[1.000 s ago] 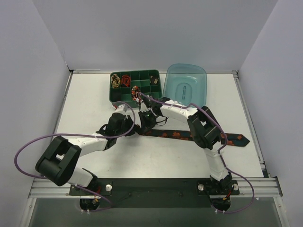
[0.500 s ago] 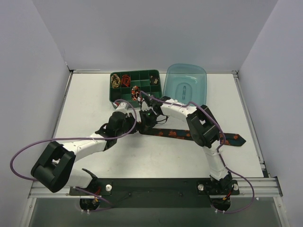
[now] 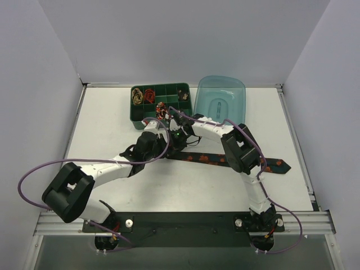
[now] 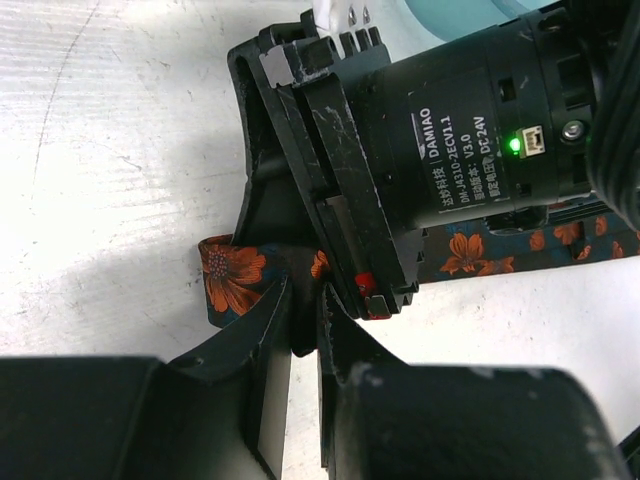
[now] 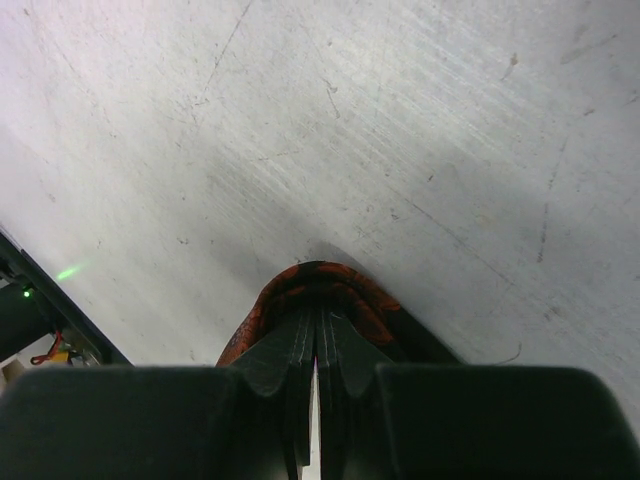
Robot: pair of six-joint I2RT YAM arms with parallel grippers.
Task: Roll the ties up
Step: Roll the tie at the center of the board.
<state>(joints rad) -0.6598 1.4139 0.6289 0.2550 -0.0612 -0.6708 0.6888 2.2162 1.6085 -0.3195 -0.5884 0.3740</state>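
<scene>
**A:** Starting the roll, by the look of it. Pinching the narrow end of the dark tie (image 3: pixel 225 160) just on the near side of the green tray (image 3: pixel 169 86).

**B:** Clamping it with the right jaws, pressed fully together, humping the cloth into a small fold (image 5: pixel 322 282) right at the tips. Gripping with the left jaws too, closed down to a narrow gap on that same end, tip to tip with the right ones.

**A:** Trailing away flat along the desk (image 3: pixel 101 129), running off to the right of the tray and ending in the broad pointed blade (image 3: pixel 279 166), well clear of it.

**B:** Looking soft and limp, showing orange-red flowers on near-black cloth. Probably sagging and sliding rather than keeping a crease.

**A:** Not yet forming any real coil, though. Sitting at the very beginning of this one, judging by all that length laid out.

**B:** Calling next for turning the pinched end over on itself, keeping the edges lined up, and feeding slack in without dragging the whole strip sideways.

**A:** Spotting a gold-black coil (image 3: pixel 136 95) and a red coil (image 3: pixel 149 94) already in the tray's far-left compartments, and a clear blue tub (image 3: pixel 222 101) just right of the tray.
</scene>
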